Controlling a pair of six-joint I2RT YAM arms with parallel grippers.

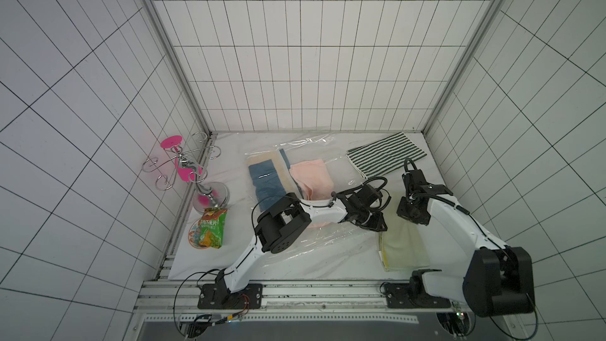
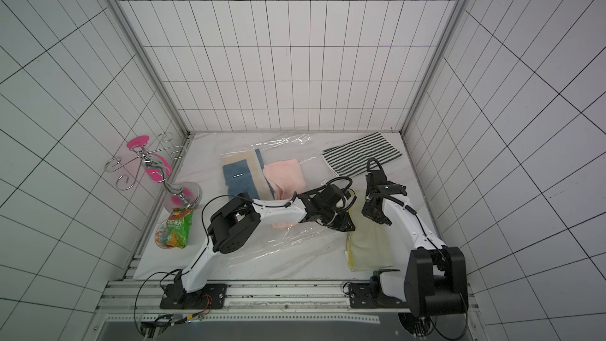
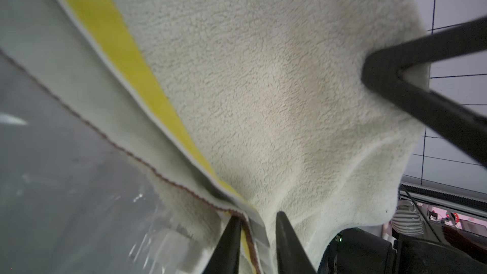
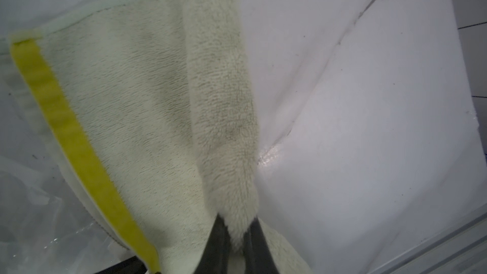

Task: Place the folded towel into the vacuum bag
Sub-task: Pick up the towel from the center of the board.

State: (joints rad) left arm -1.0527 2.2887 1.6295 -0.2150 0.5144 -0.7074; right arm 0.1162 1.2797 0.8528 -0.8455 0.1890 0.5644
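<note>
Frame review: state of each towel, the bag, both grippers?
vacuum bag: lying flat, towels inside
pink towel: folded, bagged
blue towel: folded, bagged
cream towel: outside bag, fold pinched up
striped towel: flat, outside bag
left gripper: astride cream towel's edge, grip unclear
right gripper: shut on cream towel

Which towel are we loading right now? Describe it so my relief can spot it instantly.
On the white table, look at the near right corner, just right of the vacuum bag. The cream towel lies there, folded. Unlike the green-striped towel behind it, it is plain, with one yellow band along an edge.
</note>
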